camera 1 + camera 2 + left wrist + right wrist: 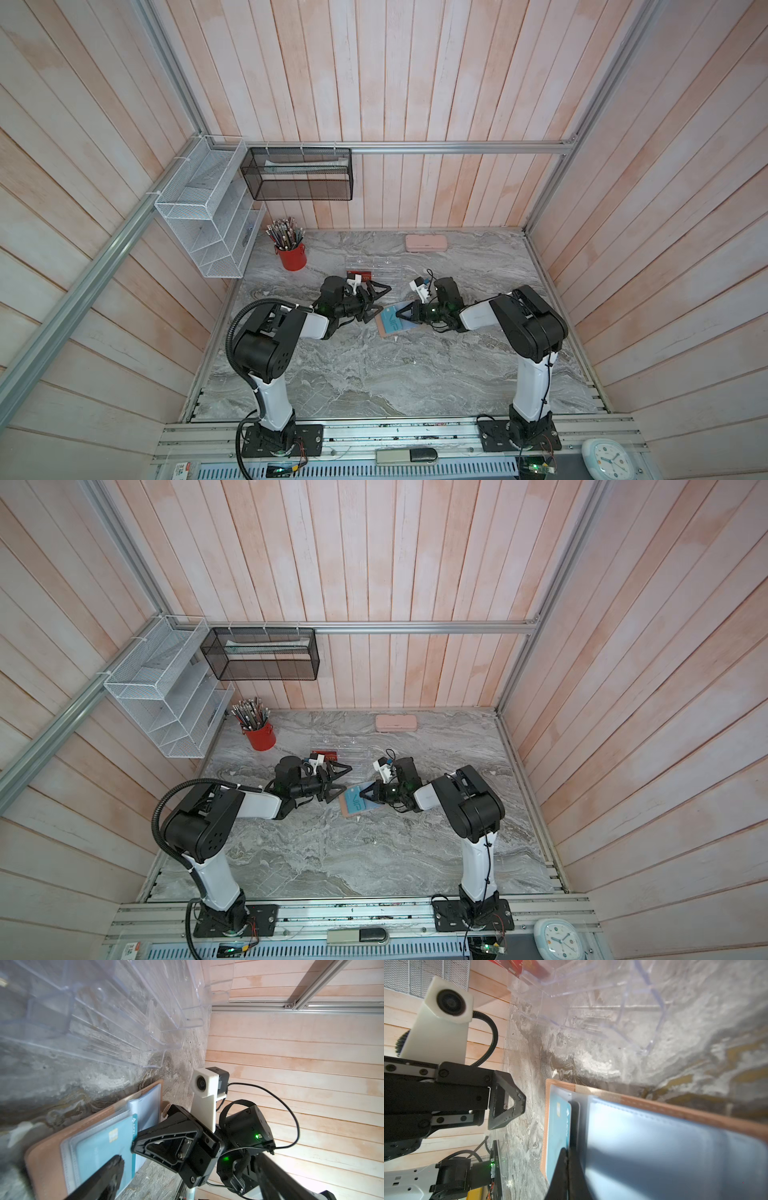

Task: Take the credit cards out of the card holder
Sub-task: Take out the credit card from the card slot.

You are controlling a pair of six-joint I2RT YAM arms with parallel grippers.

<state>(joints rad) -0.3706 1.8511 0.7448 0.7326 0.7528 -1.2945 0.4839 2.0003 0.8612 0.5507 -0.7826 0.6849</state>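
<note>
Right wrist view: right claw is seen pinched together, tips on the tan leather card holder beside a light blue card; left claw is held spread, empty.

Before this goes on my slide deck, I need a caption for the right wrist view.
Shut right gripper at the sleeves of the open card holder, beside the light blue card.

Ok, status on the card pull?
Left gripper open beside card holder. Right gripper shut, tips on its sleeves. Teal card, black card sleeved; red card out at clear rack. Nothing blocking.
</note>
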